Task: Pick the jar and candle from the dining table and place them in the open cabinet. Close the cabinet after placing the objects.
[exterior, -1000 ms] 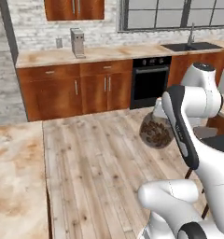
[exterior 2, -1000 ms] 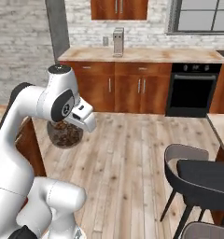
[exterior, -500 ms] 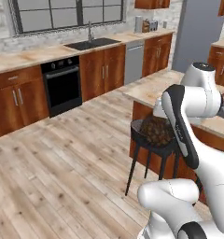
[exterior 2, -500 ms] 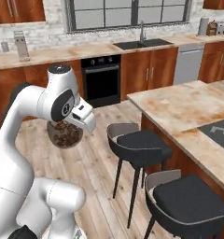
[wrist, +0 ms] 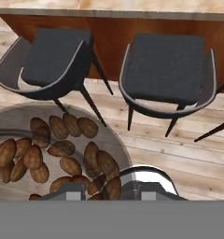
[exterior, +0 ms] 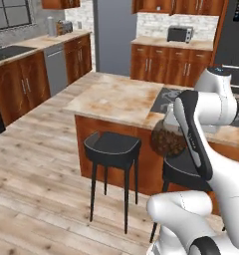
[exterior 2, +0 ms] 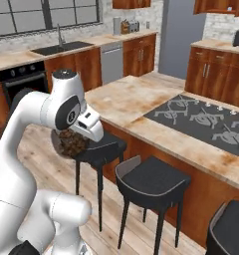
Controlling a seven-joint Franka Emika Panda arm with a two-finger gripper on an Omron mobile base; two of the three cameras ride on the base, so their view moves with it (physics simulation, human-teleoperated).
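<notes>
The jar (exterior: 167,140) is a round clear glass jar full of dark brown lumps, and it hangs in the air in front of a stone-topped island. My gripper (wrist: 107,190) is shut on it from above. In the right base view the jar (exterior 2: 70,143) sits just under the white hand, beside the nearest stool. The hand view looks down through the jar (wrist: 53,154) at the brown lumps inside and at the floor below. The candle, the dining table and the open cabinet are out of view.
A kitchen island (exterior: 116,99) with a marbled top and a black cooktop (exterior 2: 201,117) stands ahead. Dark stools (exterior: 111,144) (exterior 2: 154,177) (wrist: 167,65) line its near side. Wood floor lies to the left, with low counters along the far wall.
The whole picture has swept sideways as the base turned: the oven wall, then the sink and window, gave way to the island and stools. The jar stays in the same grip.
</notes>
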